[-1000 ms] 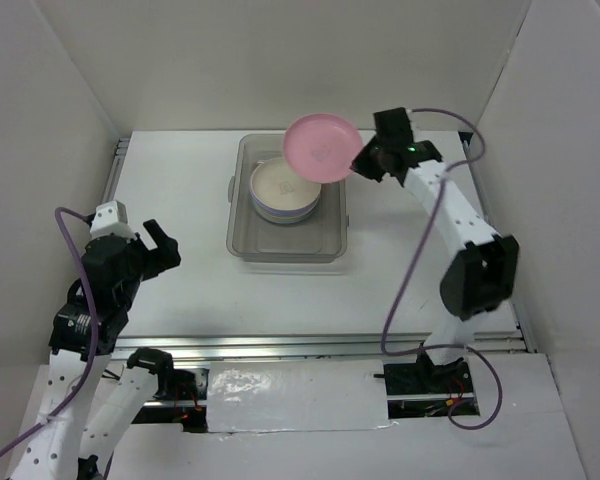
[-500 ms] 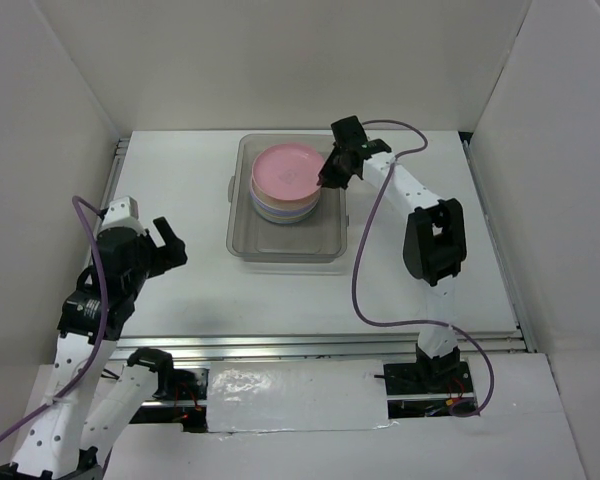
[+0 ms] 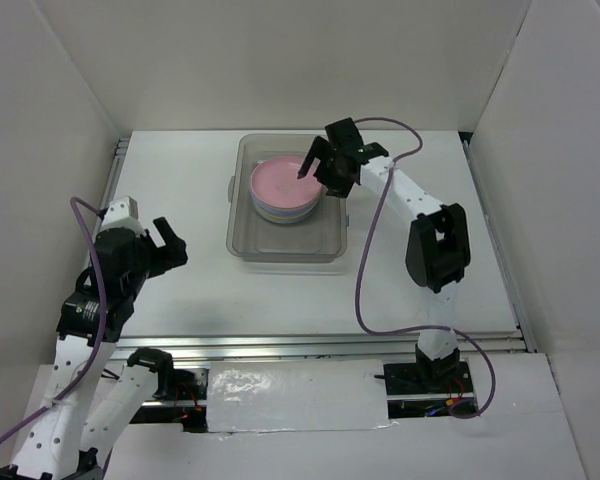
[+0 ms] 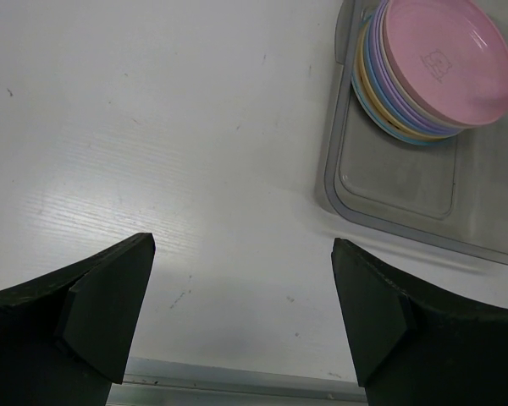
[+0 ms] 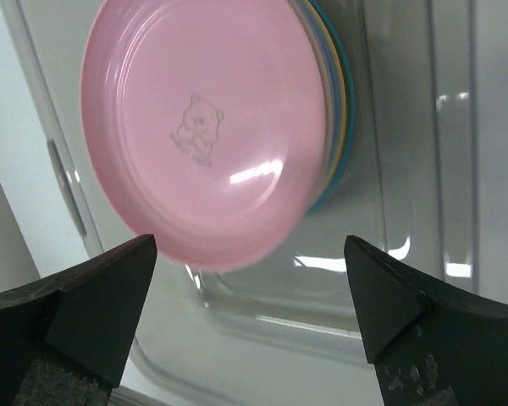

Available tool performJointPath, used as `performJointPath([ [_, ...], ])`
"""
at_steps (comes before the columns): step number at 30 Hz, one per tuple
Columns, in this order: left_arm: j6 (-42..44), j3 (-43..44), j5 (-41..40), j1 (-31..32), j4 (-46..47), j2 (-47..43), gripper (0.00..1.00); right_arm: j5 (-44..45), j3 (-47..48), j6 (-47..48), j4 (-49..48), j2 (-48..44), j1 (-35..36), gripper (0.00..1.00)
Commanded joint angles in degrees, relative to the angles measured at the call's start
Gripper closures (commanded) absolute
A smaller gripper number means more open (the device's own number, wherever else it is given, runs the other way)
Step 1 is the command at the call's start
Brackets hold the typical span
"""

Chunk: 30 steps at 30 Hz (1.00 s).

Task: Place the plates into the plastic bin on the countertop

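- In plastic bin [image 3: 242,238], pink plate [image 3: 283,181] covers other plates [image 4: 374,89]; their rims show in wrist and top views.
- Right gripper [image 3: 317,170] released above bin; left gripper [image 3: 171,245] open, left of bin.

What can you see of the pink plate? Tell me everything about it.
The pink plate is small, round and glossy, plastic by its look, with a raised rim and a faint bear outline in its middle. It lies face up, topmost on the stack of plates in the far half of the bin. The right gripper hangs open over it, apparently not touching.
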<state>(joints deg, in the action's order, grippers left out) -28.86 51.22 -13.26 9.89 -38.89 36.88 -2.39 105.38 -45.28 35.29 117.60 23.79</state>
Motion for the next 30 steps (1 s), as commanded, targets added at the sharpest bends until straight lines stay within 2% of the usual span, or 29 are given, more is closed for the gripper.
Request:
performJointPath([
  [1,-0.67,0.37,-2.81,0.13,1.37,-0.85,0.01,8.78,-2.45,3.17,2.65,-14.83,1.43,0.00],
  [4,-1.63,1.16,-7.11,0.04,0.05,-0.32,0.01,28.59,-6.75,7.65,8.98,-24.24,5.19,0.00],
  [8,-2.43,3.70,-10.55,0.04,-3.11,2.75,0.01,38.58,-15.71,9.59,15.59,-37.24,11.08,0.00],
  [11,-2.51,7.21,-15.37,0.04,-6.09,5.99,0.01,44.21,-22.93,10.56,18.05,-51.98,16.01,0.00],
  [13,-3.13,10.38,-17.85,0.04,-8.73,6.97,0.01,45.54,-25.75,9.42,22.09,-57.81,18.30,0.00],
  [14,-3.13,11.09,-18.12,0.04,-10.13,7.06,0.01,45.63,-26.45,8.46,23.06,-63.67,20.22,0.00],
  [17,-2.08,12.58,-16.54,-0.05,-11.02,5.49,0.01,44.85,-29.26,7.84,25.79,-74.48,22.78,0.00],
  [21,-0.76,12.50,-16.62,-0.13,-13.65,2.07,0.01,42.47,-30.06,8.36,30.26,-83.12,22.70,0.00],
  [24,-1.37,12.50,-17.50,-0.13,-16.20,-0.31,0.01,43.09,-29.10,8.45,33.78,-86.75,22.44,0.00],
  [30,-3.83,13.20,-13.64,-0.13,-17.71,-2.69,0.01,43.88,-27.78,8.89,35.90,-90.44,22.00,0.00],
])
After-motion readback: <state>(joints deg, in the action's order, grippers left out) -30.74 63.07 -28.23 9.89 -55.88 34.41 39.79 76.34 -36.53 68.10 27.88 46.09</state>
